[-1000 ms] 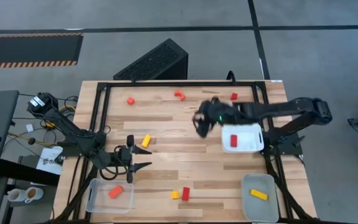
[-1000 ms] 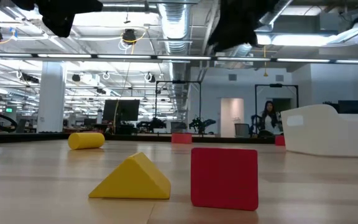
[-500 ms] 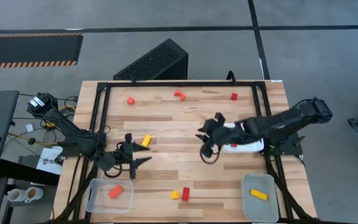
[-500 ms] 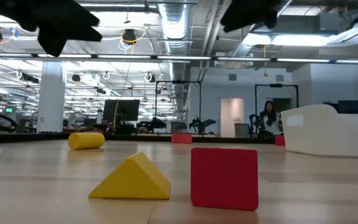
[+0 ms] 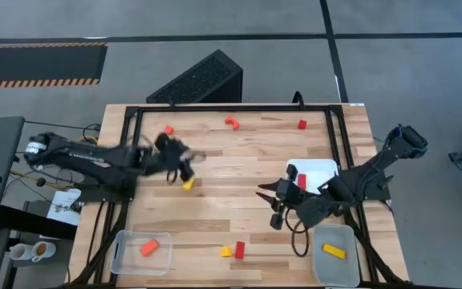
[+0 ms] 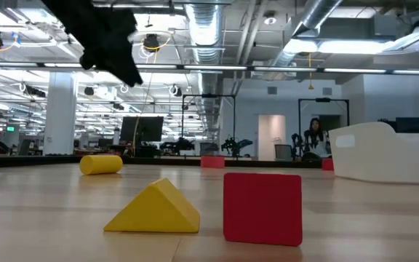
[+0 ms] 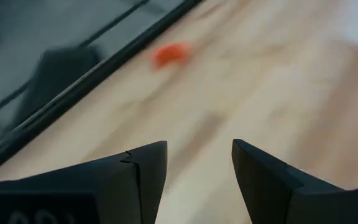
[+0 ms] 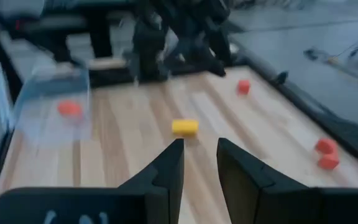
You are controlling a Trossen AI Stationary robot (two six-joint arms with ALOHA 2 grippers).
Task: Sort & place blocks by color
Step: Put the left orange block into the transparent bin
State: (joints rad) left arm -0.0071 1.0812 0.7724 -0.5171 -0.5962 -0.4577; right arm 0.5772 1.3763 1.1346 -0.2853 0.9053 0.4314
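My left gripper (image 5: 189, 160) is open above the table's left-middle, just beyond the yellow cylinder (image 5: 188, 185); its wrist view shows an orange block (image 7: 171, 54) ahead. My right gripper (image 5: 265, 202) is open over bare wood left of the white tray (image 5: 318, 170), which holds a red block (image 5: 301, 182). An orange cube (image 5: 168, 129), an orange arch (image 5: 231, 122) and a red cube (image 5: 301, 124) lie near the far edge. A yellow wedge (image 6: 155, 207) and a red block (image 6: 262, 207) rest near the near edge.
A clear tray (image 5: 123, 258) at the near left corner holds an orange block (image 5: 149, 247). A grey tray (image 5: 321, 239) at the near right holds a yellow bar (image 5: 334, 251). A black frame (image 5: 131, 144) runs round the table. Bare wood lies in the middle.
My left arm swung from beside the near-left clear tray toward the far edge and now reaches out over the yellow cylinder. My right arm drew back from the far middle, past the white tray, toward the near edge. No block has moved.
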